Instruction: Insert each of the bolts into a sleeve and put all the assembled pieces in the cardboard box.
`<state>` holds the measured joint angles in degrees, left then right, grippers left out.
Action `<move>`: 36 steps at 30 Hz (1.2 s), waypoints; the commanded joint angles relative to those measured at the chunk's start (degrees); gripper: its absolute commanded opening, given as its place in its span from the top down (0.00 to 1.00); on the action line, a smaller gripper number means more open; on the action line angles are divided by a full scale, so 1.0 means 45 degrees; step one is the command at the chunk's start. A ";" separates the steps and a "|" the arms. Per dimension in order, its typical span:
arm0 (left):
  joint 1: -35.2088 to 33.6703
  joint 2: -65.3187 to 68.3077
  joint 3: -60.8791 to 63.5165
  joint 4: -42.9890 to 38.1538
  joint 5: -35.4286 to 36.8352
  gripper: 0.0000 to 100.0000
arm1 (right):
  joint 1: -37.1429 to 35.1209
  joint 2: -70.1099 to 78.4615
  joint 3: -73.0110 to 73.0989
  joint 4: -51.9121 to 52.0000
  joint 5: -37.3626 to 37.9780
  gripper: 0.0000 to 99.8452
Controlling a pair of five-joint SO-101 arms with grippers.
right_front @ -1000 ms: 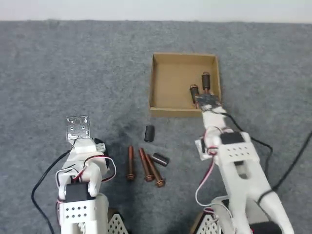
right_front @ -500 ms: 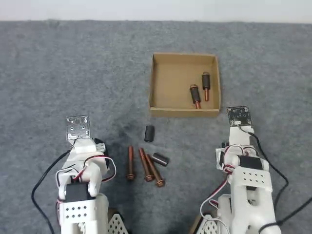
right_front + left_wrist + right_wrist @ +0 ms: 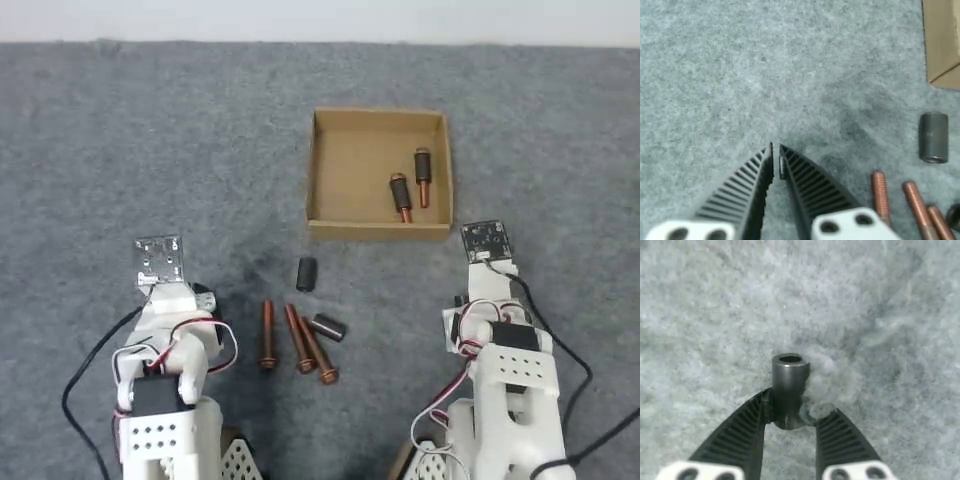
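Sleeve [image 3: 790,382] pinched betw. fingers of right gripper [image 3: 791,410], jaws apart by sleeve's width only, open end facing out past the tips, grey carpet [image 3: 880,315] beneath. In high view, sits just off near right corner of cardboard box [image 3: 350,165]. Left gripper [image 3: 775,150] closed to a sliver, nothing in it, over carpet left of loose parts. Inside box, right side: 2 assembled pieces [image 3: 401,196], close together. In front of box: 3 bare bolts [image 3: 297,338] side by side, w/ one loose sleeve [image 3: 327,326] touching them & another spare sleeve [image 3: 307,272] nearer the box.
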<state>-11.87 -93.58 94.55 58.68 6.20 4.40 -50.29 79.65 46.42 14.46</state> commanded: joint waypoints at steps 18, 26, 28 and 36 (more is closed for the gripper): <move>0.1954 0.4513 -0.8625 0.4103 -0.0508 0.98 | 0.0147 -0.0440 -0.0078 -0.0244 0.0215 0.99; 0.2149 0.8596 -1.0129 0.4845 -0.0488 0.98 | 0.0127 -0.0440 -0.0078 -0.0264 0.0234 0.99; 0.2559 0.9241 -1.0168 0.5118 -0.0488 0.98 | 0.0107 -0.0440 -0.0078 -0.0264 0.0234 0.99; 0.3966 1.0842 -1.0071 0.5158 -0.0020 0.98 | 0.0107 -0.0440 -0.0078 -0.0283 0.0234 0.99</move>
<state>4.22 -46.37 52.00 81.89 3.91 4.40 -50.29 79.65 46.15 14.46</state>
